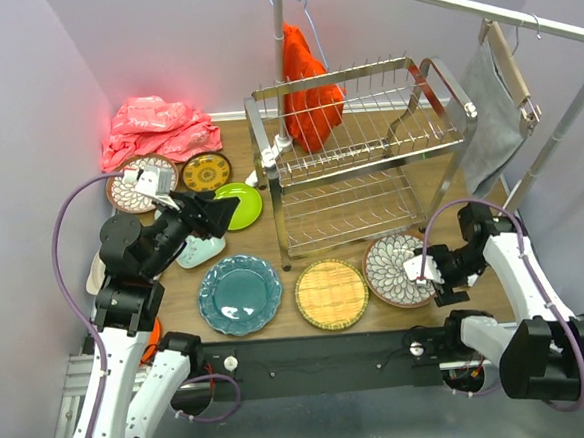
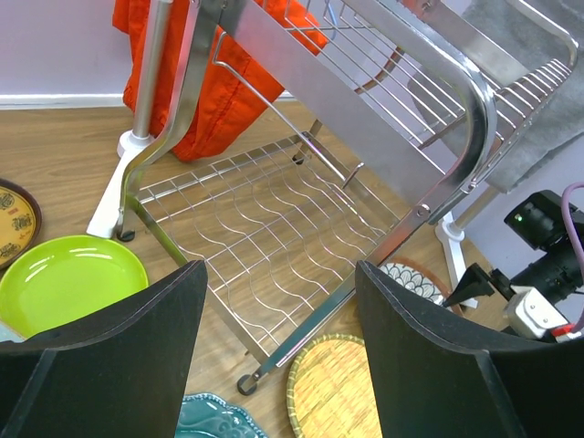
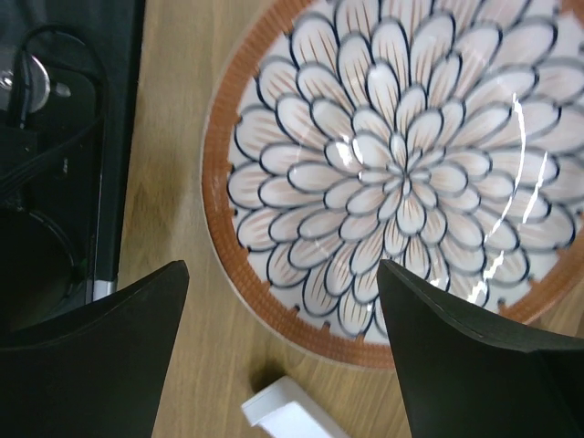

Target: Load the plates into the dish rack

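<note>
While the left gripper [image 2: 278, 271] and right gripper [image 3: 281, 271] stand open and empty, the rack [image 1: 358, 154] holds no plate; the plates [image 1: 240, 294] lie on the table [image 1: 242, 245], none loaded yet

Seen from above, pale lilac walls [image 1: 24, 117] close a corner at 11 o'clock, with a thin white skirting strip [image 1: 230, 115] at the foot of the back wall. The brown wood-grain tabletop [image 1: 234, 141] fills the middle. A crumpled pink cloth [image 1: 160, 128] lies at 10 o'clock and throws a pink cast on the wall beside it. A silver upright pole [image 1: 281, 59] rises at 12 o'clock and carries a hanging red-orange cloth [image 1: 309, 98]. A slanted silver rail [image 1: 458, 7] runs towards 2 o'clock, where a grey cloth [image 1: 490, 115] hangs from a wooden hanger [image 1: 510, 63]. A black base plate [image 1: 322, 362] lines the 6 o'clock edge. The light is soft and even.
</note>
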